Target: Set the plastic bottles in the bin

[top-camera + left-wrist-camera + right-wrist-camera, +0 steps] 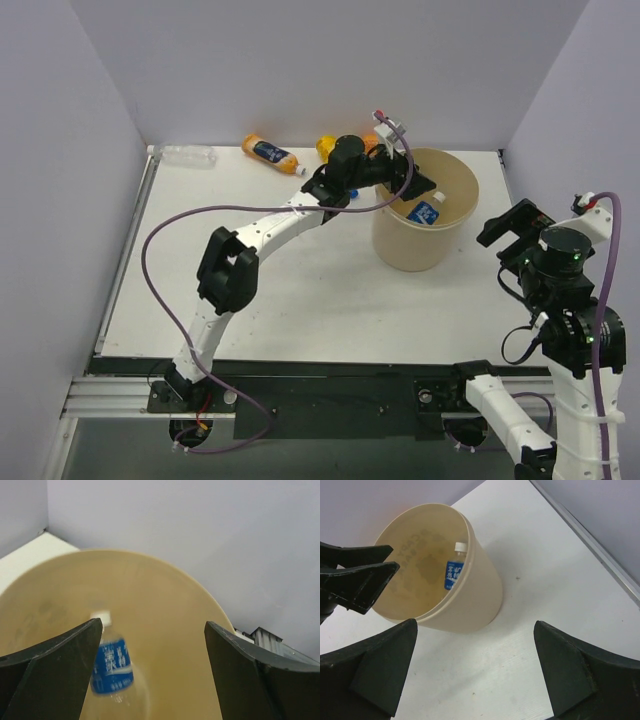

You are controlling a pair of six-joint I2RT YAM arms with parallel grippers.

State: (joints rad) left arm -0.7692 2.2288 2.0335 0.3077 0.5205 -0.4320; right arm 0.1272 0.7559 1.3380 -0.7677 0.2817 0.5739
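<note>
Tan bin (405, 250) holds the clear blue-label bottle (425, 212)
Your left gripper (152, 625) hangs over the bin, jaws wide apart, gripping nothing; your right gripper (475, 624), jaws spread too, sits to its right; the orange-yellow bottle (272, 154) lies left of the bin

Clear bottle (112, 666) inside bin (165, 625) was motion-blurred, its base cut off by the lower edge. In the top view, left arm (290, 215) partly hid an orange bottle (326, 146).
</note>
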